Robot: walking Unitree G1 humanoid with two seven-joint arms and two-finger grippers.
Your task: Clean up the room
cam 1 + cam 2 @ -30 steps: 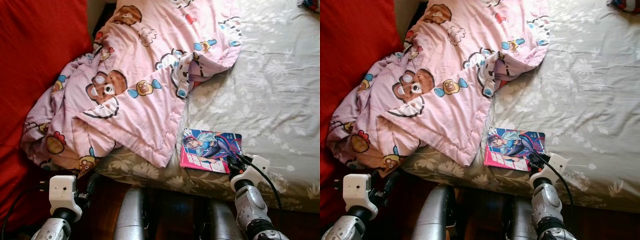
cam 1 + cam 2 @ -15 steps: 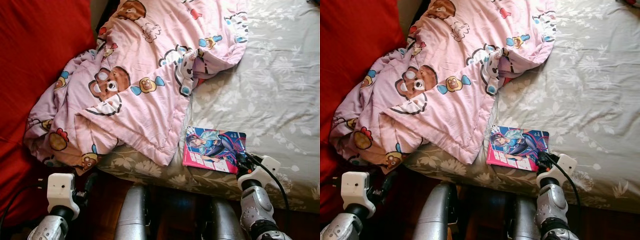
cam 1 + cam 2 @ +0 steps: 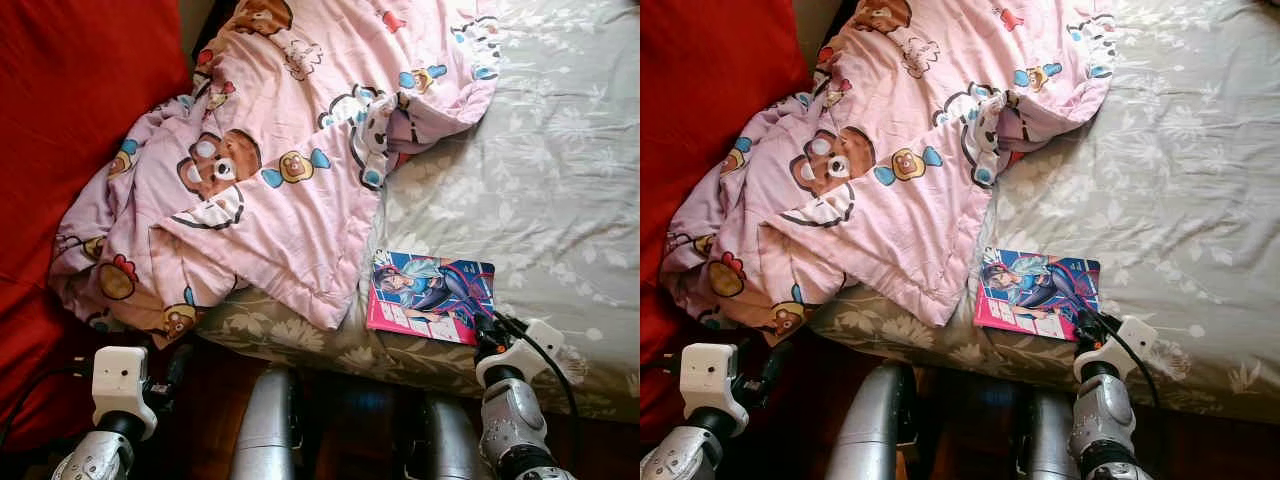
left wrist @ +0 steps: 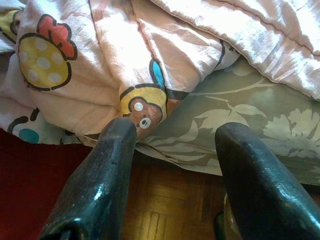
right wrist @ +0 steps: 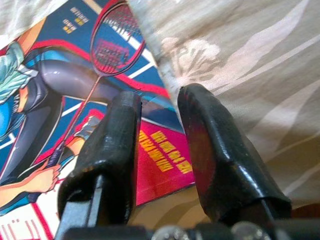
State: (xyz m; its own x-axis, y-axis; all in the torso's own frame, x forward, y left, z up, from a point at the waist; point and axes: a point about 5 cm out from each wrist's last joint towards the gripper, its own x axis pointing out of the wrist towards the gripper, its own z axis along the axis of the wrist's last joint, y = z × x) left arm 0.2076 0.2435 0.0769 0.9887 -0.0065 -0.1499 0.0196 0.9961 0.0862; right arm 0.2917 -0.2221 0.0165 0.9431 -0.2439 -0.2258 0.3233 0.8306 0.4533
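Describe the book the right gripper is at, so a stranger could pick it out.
On the grey floral bed, look at the near edge, right of the pink cartoon quilt. The book lies flat there at the right gripper, its glossy blue-and-pink illustrated cover unlike the bedding.

Humanoid robot: two silver jointed arms, each ending in a white boxy wrist block trailing a black cable, the left gripper (image 4: 175, 165) and right gripper (image 5: 157, 145) each bearing two long, glossy, scuffed black fingers; rounded grey metallic legs below.
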